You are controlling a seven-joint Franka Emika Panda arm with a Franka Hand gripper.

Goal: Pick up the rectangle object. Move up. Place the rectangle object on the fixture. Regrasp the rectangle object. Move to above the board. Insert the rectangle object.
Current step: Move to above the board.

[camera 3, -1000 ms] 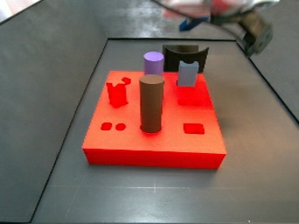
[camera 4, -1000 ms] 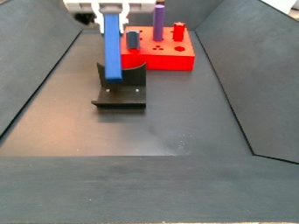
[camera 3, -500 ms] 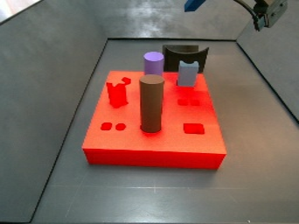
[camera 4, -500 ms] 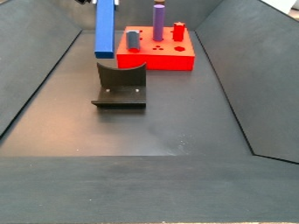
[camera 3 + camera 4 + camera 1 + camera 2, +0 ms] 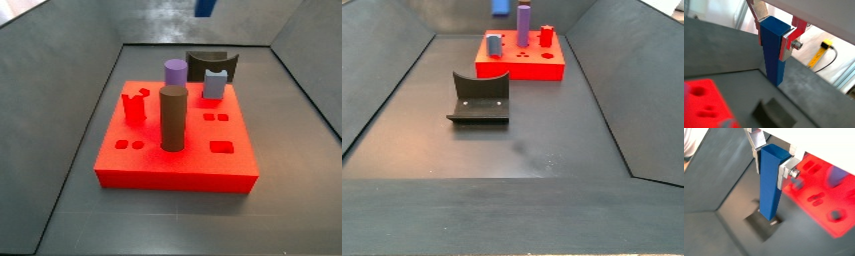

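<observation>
Gripper [image 5: 776,31]: we see its fingers pinching the rectangle object [image 5: 771,183] upright.
Fixture [image 5: 480,98]: on the floor, beside the board [image 5: 178,145].

tall brown cylinder [image 5: 173,118], upright, nearest the camera in a side view. behind it a shorter purple cylinder [image 5: 175,71], also upright, with a short pale lavender-blue peg [image 5: 214,84] just beside. near the brown cylinder, a small red notched piece [image 5: 134,105], standing. all around, dark grey floor [image 5: 74,150] and sloping walls. in a wrist view, a blurred yellow object [image 5: 821,52] beyond the wall.
</observation>
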